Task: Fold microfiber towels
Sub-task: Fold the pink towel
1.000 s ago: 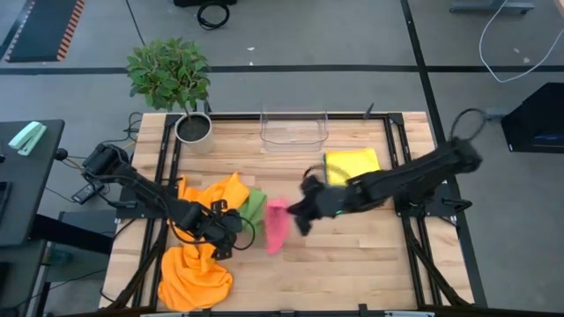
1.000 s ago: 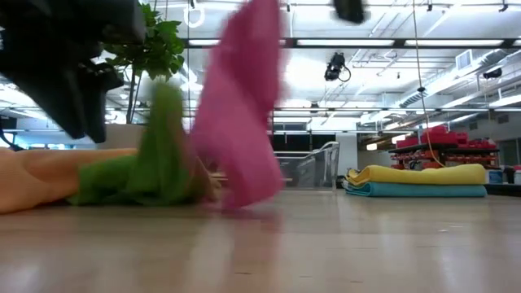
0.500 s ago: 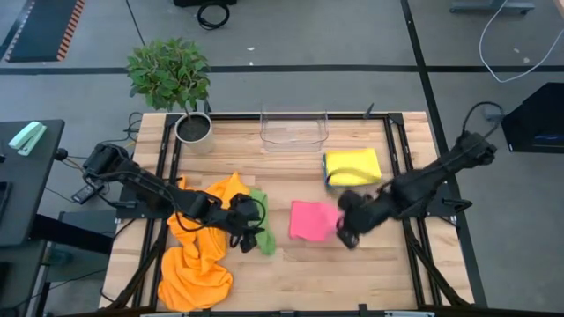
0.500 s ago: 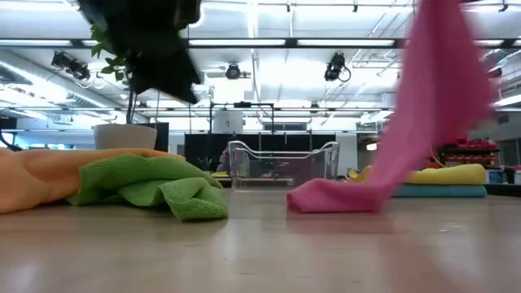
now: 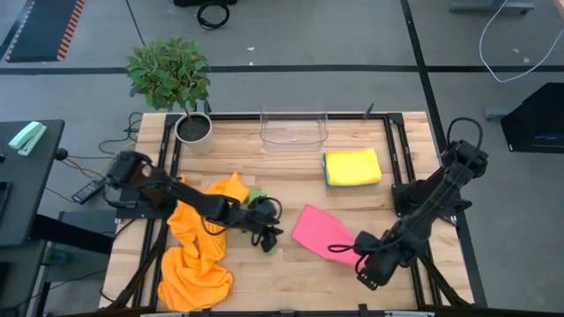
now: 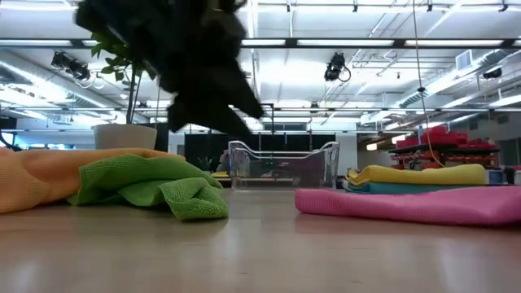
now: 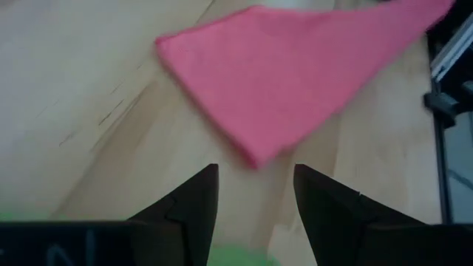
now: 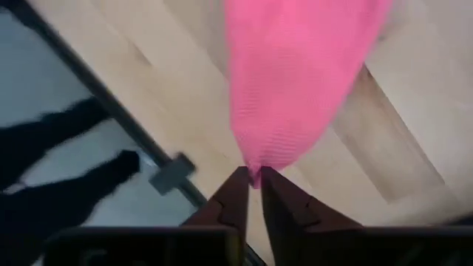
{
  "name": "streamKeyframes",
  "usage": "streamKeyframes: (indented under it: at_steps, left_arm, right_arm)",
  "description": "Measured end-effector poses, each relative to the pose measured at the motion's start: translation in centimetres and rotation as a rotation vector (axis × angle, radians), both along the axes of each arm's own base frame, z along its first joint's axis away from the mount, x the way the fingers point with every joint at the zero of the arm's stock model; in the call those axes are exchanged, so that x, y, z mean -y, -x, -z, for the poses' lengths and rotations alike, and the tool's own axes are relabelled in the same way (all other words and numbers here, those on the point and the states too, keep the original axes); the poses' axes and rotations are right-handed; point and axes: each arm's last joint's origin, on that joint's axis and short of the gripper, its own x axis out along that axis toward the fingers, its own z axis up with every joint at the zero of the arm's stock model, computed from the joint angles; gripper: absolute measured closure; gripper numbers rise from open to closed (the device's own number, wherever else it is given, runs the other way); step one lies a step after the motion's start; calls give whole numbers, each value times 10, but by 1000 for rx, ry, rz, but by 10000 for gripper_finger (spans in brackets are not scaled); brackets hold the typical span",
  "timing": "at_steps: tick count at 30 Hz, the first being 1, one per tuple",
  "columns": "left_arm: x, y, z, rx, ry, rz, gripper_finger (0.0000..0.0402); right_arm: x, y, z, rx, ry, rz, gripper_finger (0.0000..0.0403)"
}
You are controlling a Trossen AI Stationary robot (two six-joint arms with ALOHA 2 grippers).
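Note:
A pink towel [image 5: 319, 231] lies spread on the table right of the middle; it also shows in the low view [image 6: 407, 203]. My right gripper [image 5: 364, 264] is shut on its near right corner. My left gripper [image 5: 269, 231] hangs open above a crumpled green towel [image 6: 155, 187], its fingers [image 7: 194, 203] pointing toward the pink towel [image 7: 295, 66] and touching nothing. Orange towels [image 5: 198, 255] lie heaped at the near left. A folded yellow towel [image 5: 352, 165] lies on a blue one at the far right. My right gripper pinches one corner of the pink towel [image 8: 253, 168] between its two shut fingers, coming from the table's near right side. The cloth runs drawn out from that corner [image 5: 342, 249] to the rest of the towel, which lies on the table.
A clear plastic bin [image 5: 293, 130] stands at the far edge in the middle, and a potted plant [image 5: 181, 97] at the far left corner. Black frame rails [image 5: 401, 167] run along both sides of the table. Bare wood shows between the bin and the pink towel.
My right gripper has gone toward the table's right and near edges with the pink towel's corner. The towel, first hanging bunched at the middle, now lies spread on the table. The green towel, drawn up a second ago, has fallen into a heap. My left gripper has moved right.

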Motion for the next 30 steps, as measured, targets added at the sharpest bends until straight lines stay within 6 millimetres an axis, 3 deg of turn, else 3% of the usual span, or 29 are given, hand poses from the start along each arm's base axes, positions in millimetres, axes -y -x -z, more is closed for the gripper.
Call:
streamKeyframes:
  at_steps: [4, 8, 14, 21, 30]
  left_arm:
    - [-8, -31, -3, 22, -87, 31, 209]
    - [-29, -65, 0, 6, -243, 74, 203]
    - [-66, -100, 13, -62, -426, 203, 206]
    - [-95, -107, 39, -155, -330, 284, 215]
    - [-90, -109, 50, -154, -301, 333, 232]
  right_arm:
    - [-2, 5, -6, 102, -16, 10, 309]
    - [-3, 11, -17, 179, -8, 24, 271]
    - [-6, 19, -22, 271, 29, 83, 249]
    - [-12, 25, -22, 297, 27, 115, 250]
    - [-13, 29, -22, 317, 60, 116, 250]
